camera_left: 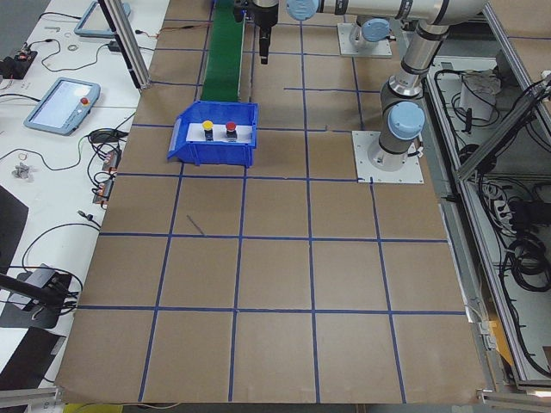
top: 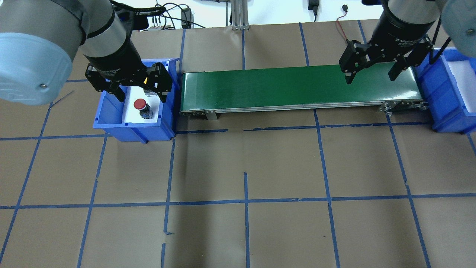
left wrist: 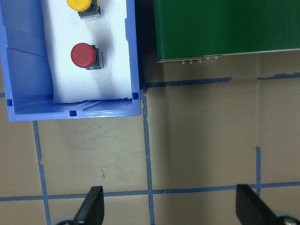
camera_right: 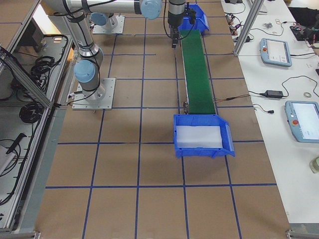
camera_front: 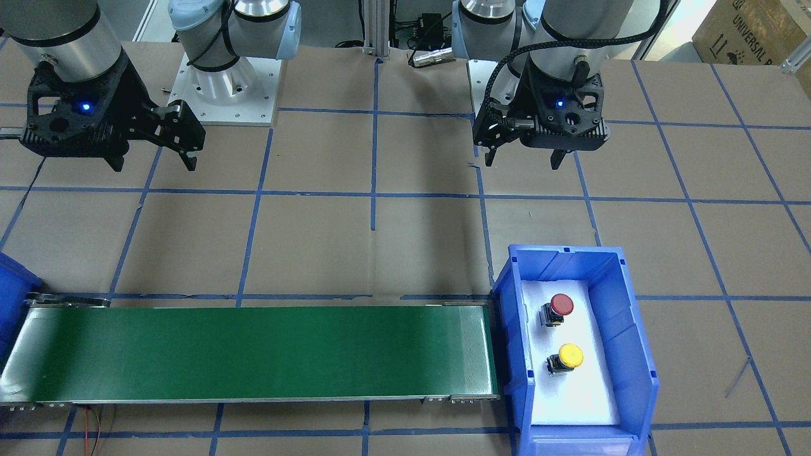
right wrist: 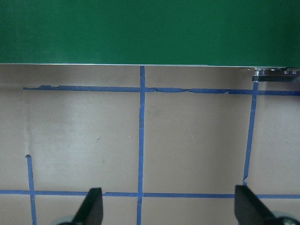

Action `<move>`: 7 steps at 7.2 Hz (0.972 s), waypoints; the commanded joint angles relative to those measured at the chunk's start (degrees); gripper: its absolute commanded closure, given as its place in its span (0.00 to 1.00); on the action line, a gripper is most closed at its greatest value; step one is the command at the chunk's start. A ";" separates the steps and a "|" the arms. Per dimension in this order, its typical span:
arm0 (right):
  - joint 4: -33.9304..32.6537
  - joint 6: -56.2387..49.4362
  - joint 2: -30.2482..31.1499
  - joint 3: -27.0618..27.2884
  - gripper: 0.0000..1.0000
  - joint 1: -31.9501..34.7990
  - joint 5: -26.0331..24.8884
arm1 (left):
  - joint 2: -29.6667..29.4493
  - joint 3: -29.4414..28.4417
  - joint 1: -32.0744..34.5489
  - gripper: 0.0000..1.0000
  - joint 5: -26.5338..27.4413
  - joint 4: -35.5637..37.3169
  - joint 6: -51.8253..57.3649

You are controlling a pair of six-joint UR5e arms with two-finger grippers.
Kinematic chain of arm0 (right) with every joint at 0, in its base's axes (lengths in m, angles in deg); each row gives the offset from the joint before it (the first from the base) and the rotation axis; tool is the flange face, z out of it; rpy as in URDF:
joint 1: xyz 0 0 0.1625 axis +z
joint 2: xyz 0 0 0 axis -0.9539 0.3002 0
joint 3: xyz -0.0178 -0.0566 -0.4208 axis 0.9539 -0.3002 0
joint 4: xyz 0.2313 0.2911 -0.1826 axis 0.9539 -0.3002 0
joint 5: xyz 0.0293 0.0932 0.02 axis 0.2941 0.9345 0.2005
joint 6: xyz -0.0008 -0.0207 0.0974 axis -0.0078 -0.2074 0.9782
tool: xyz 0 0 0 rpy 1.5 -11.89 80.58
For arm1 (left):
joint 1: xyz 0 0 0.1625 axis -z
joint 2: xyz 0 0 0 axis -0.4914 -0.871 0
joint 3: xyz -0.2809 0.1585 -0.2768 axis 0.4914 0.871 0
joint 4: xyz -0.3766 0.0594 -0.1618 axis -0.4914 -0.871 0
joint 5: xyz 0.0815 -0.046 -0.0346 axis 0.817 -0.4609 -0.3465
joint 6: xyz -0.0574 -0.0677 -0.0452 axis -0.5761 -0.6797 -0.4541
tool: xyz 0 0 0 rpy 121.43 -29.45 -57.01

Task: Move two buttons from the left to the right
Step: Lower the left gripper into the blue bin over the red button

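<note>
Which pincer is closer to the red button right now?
Left. The left pincer hangs open just robot-side of the blue bin holding the red button; the right pincer hangs open by the conveyor's opposite end.

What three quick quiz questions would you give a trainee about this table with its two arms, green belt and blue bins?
1. True or false: the round red-capped push button and the round yellow-capped push button both lie on the long green conveyor belt.
2. Pick one: the left arm's two-finger tool is A) shut on a button, B) open and holding nothing, C) out of sight.
3. Fill in: both buttons sit in the blue plastic bin at the belt's ____ end, by the robot's own sides.

Key: 1 false; 2 B; 3 left.
</note>
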 commanded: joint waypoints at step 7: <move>0.31 -0.02 -0.06 0.82 0.00 0.00 -0.22 | -5.24 -1.34 -10.25 0.00 -0.83 3.14 3.86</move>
